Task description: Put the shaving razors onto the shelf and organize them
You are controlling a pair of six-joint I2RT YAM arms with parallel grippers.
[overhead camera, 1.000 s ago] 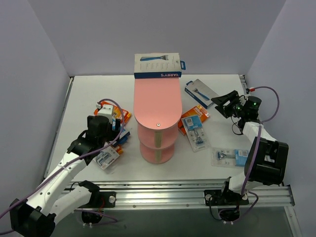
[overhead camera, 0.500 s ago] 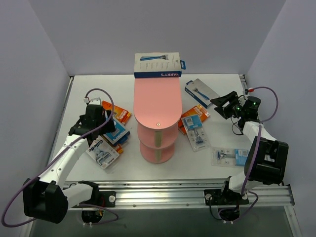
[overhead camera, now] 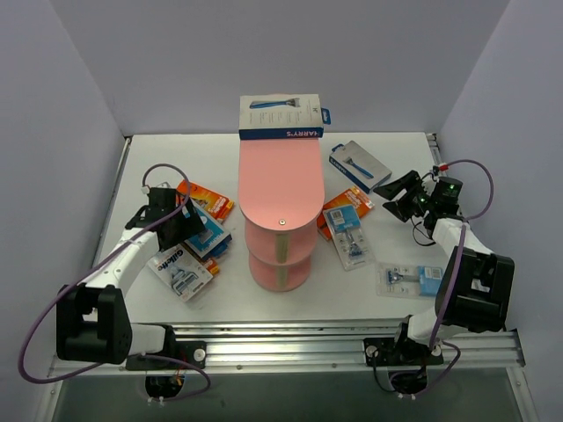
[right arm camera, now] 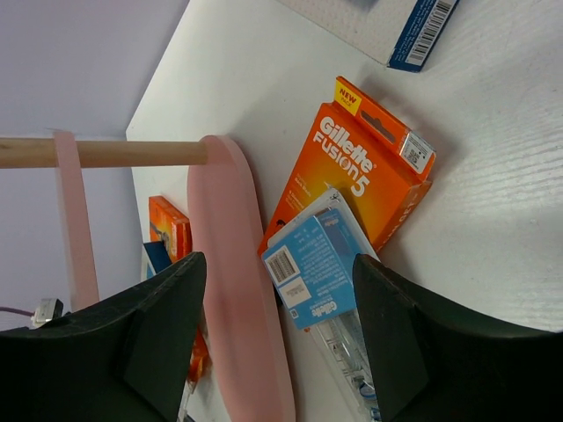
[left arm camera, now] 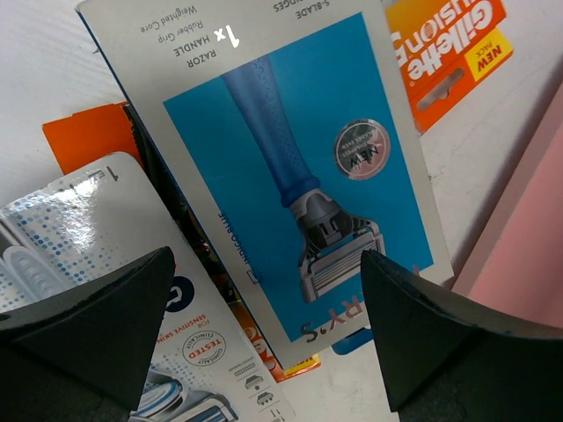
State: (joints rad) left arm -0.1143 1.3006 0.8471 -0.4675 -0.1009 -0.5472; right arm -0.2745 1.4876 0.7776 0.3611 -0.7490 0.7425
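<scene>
Nearest, clear razor pack (overhead camera: pixel 409 279) flat on table (overhead camera: pixel 369 303) beside right arm base. Left side: white razor pack (overhead camera: pixel 180 268), then left gripper (overhead camera: pixel 186 227) hovering over blue boxed razor (left arm camera: pixel 290 167) in pile, jaws wide apart, nothing held. Middle: pink shelf (overhead camera: pixel 280 180). Just right of it, orange razor box (right arm camera: pixel 361 167), blue-card pack (right arm camera: pixel 312 264) overlapping it. Right gripper (overhead camera: pixel 391 195) above table, jaws apart, empty. Farther, flat razor box (overhead camera: pixel 361 164) on table. Farthest, Harry's box (overhead camera: pixel 281 116) on shelf's top tier, far end

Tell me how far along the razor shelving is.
Done: one Harry's box lies on the shelf's top tier. In hand: nothing; right gripper open, left gripper open above a second box in the left pile. Left: that pile and the packs right of the shelf.
</scene>
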